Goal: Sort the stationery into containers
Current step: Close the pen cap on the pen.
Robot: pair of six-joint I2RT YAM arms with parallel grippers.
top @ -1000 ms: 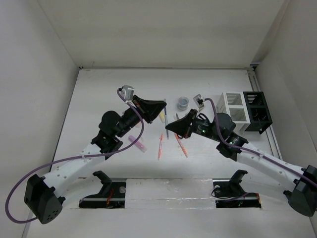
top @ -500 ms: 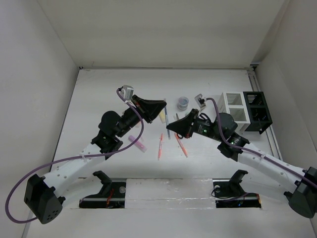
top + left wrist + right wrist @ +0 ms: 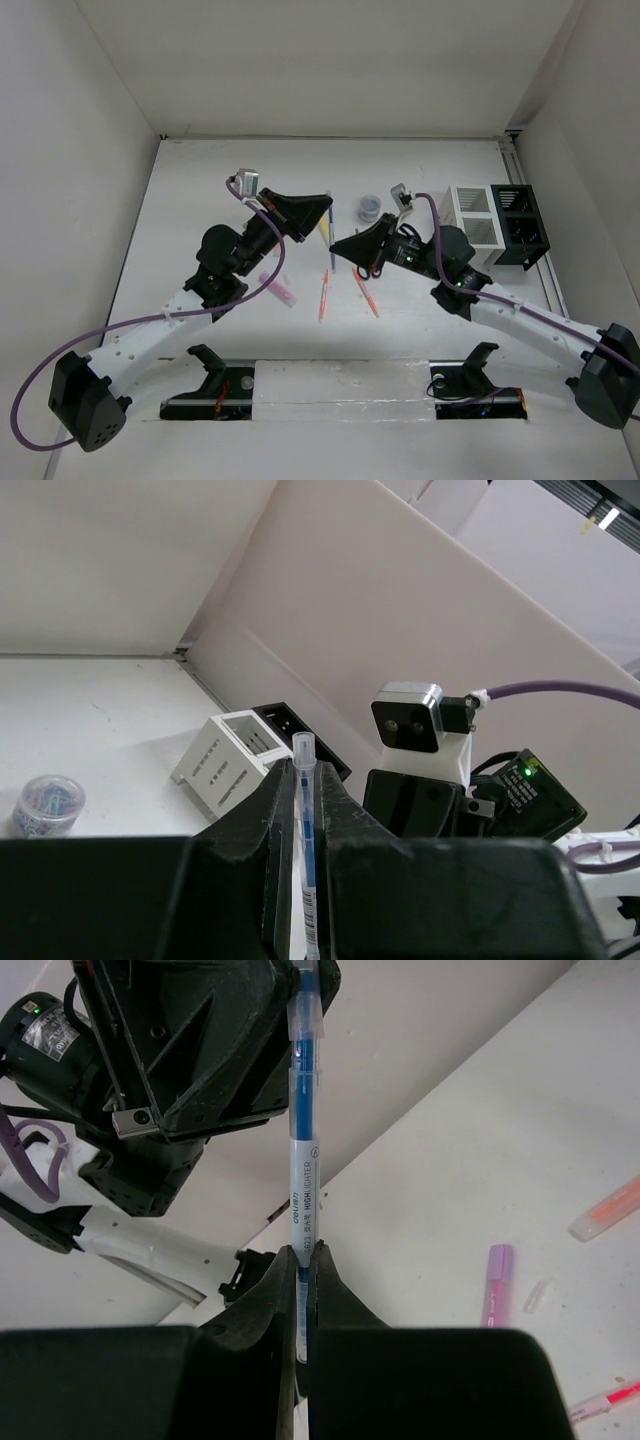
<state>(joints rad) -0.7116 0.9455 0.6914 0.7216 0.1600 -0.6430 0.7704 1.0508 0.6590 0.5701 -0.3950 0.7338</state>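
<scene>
While the two arms meet above the middle of the smooth white table (image 3: 200, 180), both are clamped tight on one slim blue pen (image 3: 303, 1175). The left gripper (image 3: 328, 208) pinches its clear end, the right gripper (image 3: 334, 250) its white printed barrel. It's held in the air, well left of the square white mesh box (image 3: 472, 210) and the black mesh box (image 3: 520, 215).
</scene>
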